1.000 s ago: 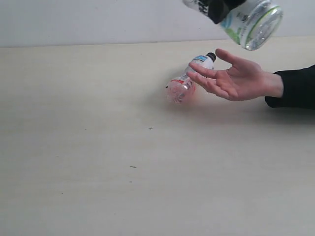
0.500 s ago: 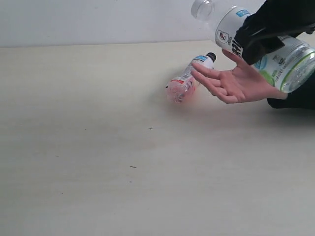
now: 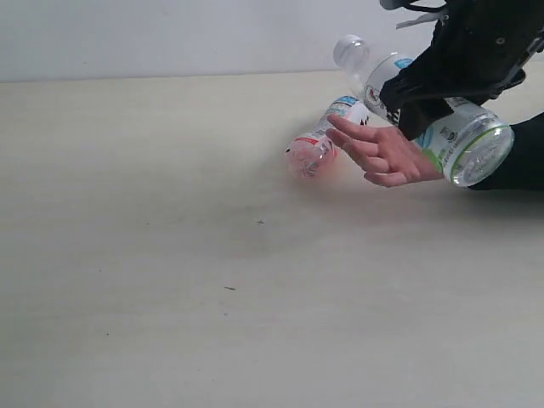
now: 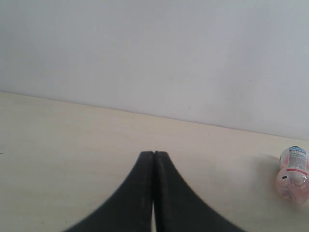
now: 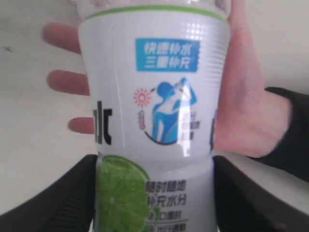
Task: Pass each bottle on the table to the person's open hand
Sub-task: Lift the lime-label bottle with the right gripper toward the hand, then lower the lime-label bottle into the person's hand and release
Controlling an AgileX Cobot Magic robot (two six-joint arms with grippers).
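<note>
Clear plastic, with a white-and-green label, makes up the white-capped bottle [image 3: 466, 144], which hangs slanted in the air. The right arm's black fingers [image 5: 58, 208] clamp it across its middle. Its body sits right over the palm of the person's bare open hand [image 3: 382, 155]; we cannot tell whether it touches.

We judge the handover to be at the release. To do it well, we would lower the bottle onto the palm and wait for the hand to curl around it. Then we would spread the fingers gently and lift straight away, so nothing knocks it loose.

The left arm's black fingers [image 4: 145, 193] are pressed together on nothing, over the pale cream surface [image 3: 170, 255]. A pink-labelled clear bottle [image 3: 313, 151] lies on its side just beside the hand, not yet handed over.
</note>
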